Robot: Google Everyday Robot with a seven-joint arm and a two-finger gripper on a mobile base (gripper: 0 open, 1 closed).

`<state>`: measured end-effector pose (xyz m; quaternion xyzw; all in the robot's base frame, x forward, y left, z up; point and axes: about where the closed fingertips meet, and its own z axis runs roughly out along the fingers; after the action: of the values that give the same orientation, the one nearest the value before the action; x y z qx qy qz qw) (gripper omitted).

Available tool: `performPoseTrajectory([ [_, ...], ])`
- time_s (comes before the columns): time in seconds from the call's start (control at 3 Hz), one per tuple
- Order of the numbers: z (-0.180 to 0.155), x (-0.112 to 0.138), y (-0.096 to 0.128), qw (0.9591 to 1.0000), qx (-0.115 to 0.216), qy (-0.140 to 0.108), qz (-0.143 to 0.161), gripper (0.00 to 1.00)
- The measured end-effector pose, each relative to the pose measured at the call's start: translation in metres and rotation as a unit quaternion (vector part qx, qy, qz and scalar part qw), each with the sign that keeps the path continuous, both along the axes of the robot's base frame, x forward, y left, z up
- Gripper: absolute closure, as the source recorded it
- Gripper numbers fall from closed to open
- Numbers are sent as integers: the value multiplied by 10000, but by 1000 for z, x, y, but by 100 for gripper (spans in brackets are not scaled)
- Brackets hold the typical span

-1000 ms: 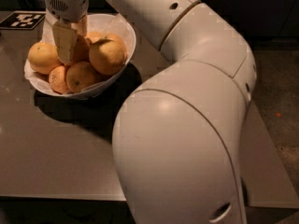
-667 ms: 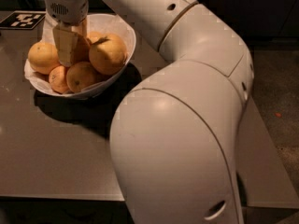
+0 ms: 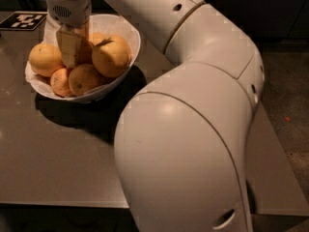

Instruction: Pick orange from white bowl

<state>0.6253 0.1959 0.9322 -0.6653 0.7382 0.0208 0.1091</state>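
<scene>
Tan gripper being shown inside the white bowl, grilled white wrist just above it, glossy bulbous white arm shells beyond, being dotted with dark holes.

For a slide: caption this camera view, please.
Gripper sits among the oranges in a paper-lined white bowl on a grey table.

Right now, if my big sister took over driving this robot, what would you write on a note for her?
Gripper: down inside the white bowl, among the oranges.
Things: bowl at the table's far left corner, beside a black-and-white marker tag; one orange sits just behind the gripper, a larger fruit beside it.
Done: the reach into the bowl.
Left: grip an orange and lift it out; none is out yet.
</scene>
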Motion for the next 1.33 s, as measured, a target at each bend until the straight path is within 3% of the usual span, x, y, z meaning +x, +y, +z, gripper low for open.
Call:
performPoseTrajectory([
  [0.33, 0, 0, 0, 10000, 0, 0, 0, 93],
  [0.67, 16, -9, -2, 9992, 230, -311, 125, 100],
  [1.0, 49, -40, -10, 9944, 465, -857, 400, 100],
  [1.33, 67, -56, -11, 9908, 492, -1096, 618, 100],
])
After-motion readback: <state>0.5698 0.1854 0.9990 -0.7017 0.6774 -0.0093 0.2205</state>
